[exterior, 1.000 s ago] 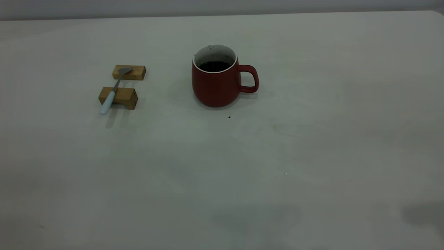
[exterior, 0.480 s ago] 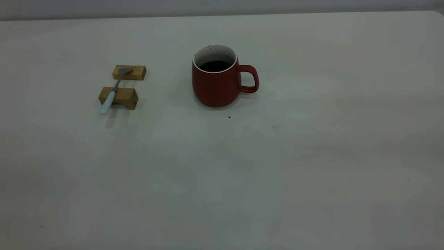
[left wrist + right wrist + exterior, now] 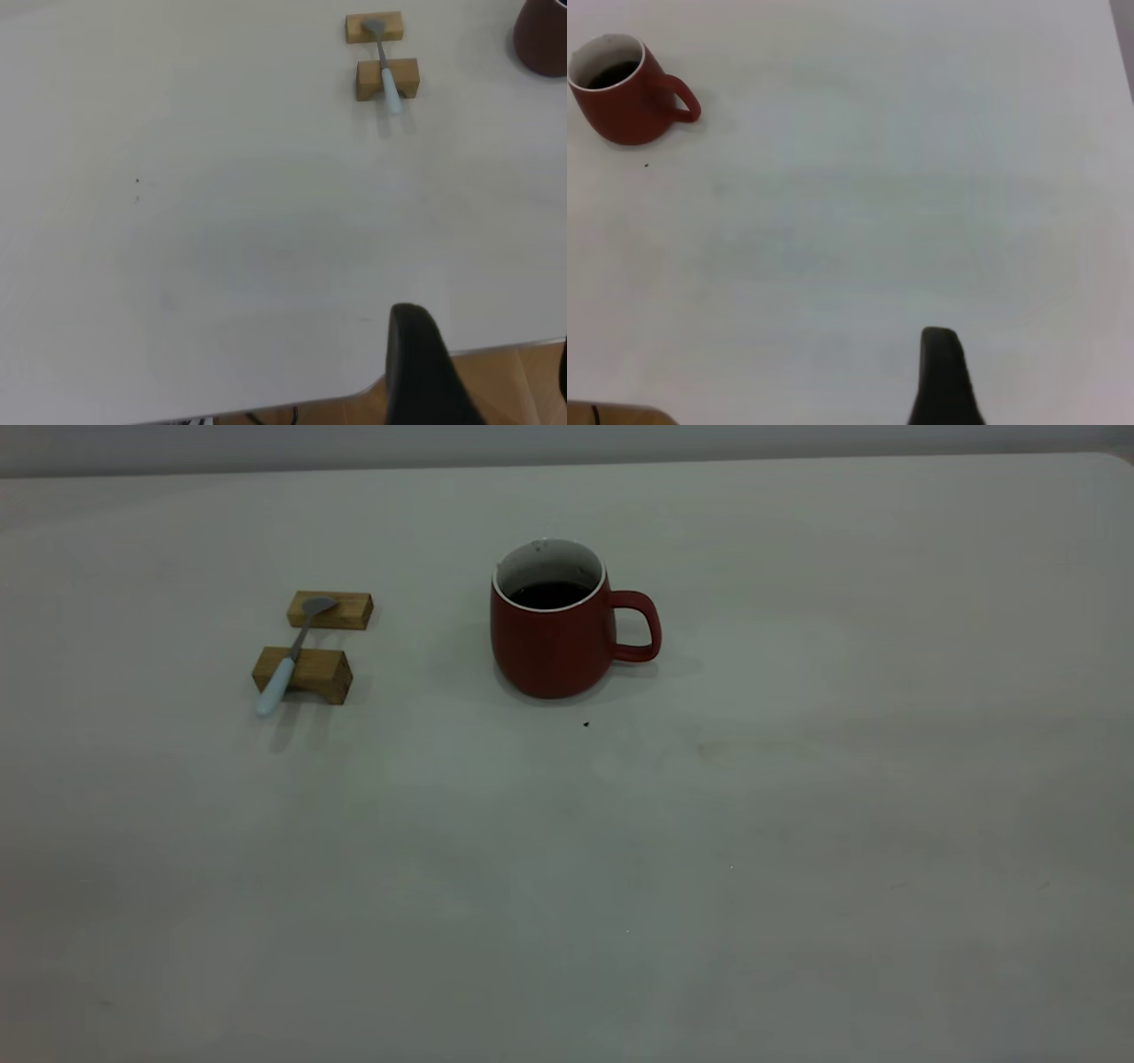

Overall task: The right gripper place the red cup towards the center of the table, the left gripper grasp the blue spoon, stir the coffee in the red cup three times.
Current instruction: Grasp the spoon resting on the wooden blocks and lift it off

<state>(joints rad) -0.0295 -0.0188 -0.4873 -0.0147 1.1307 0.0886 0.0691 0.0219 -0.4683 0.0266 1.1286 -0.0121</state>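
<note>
Shadows at the near edge of the table [image 3: 797, 921] have gone; nothing else was moved. The left gripper [image 3: 485, 335] is held apart, the blue spoon [image 3: 386, 62] far ahead. The right gripper [image 3: 943, 363] is open and empty; the red cup [image 3: 622, 97] stands far ahead, ungrasped, so the task is judged unstarted.

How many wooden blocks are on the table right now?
2. The far block sits under the spoon bowl; the near block sits under its handle. Both lie left of the red cup, apart from it. None seems hidden.
</note>
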